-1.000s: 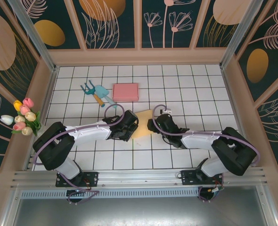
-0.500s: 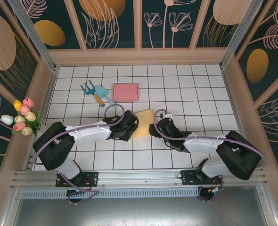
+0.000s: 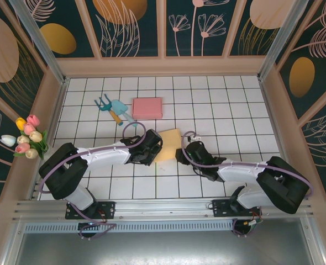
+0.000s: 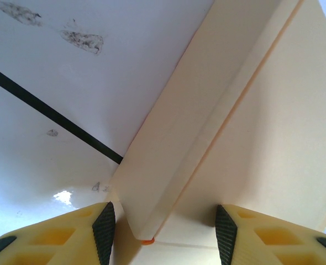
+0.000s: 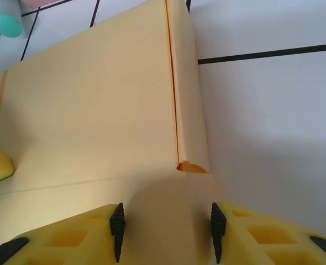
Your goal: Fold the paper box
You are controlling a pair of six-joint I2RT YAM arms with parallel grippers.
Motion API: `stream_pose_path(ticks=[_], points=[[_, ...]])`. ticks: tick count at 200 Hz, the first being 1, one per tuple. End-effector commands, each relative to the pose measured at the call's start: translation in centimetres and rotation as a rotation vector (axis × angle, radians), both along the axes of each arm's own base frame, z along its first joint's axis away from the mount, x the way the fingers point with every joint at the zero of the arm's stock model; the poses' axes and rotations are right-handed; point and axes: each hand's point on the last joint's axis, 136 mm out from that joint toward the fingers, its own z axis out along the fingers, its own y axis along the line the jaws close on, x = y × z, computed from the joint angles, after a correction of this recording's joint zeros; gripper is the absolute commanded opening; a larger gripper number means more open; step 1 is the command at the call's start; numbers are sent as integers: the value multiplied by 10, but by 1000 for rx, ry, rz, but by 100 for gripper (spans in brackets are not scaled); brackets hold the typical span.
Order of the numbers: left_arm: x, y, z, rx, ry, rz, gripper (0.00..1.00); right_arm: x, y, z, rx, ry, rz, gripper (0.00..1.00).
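Narrowed right jaws, straddling paper box (image 5: 96, 110) edge

Left arm (image 3: 99, 156), right arm (image 3: 243, 168): white links, bulky black joint housings, rounded black shoulders. Thin lilac cables (image 3: 134, 123) looped along each arm and down at the bases (image 3: 91, 210), black plates with visible bolts. Left gripper (image 4: 166, 232), right gripper (image 5: 166, 226): yellow fingers (image 4: 52, 240) with hollow cells, black ribbed pads (image 4: 104, 232).
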Motion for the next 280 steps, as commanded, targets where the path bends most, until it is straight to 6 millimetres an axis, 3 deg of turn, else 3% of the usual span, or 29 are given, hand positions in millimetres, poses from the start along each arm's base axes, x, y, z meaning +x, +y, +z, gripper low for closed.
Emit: stream_pose_path(ticks=[1, 280], points=[[-12, 18, -23, 85, 60, 26, 53, -8, 4, -1, 20, 6, 39, 48], [-10, 28, -30, 184, 70, 13, 54, -20, 7, -3, 102, -59, 65, 43]])
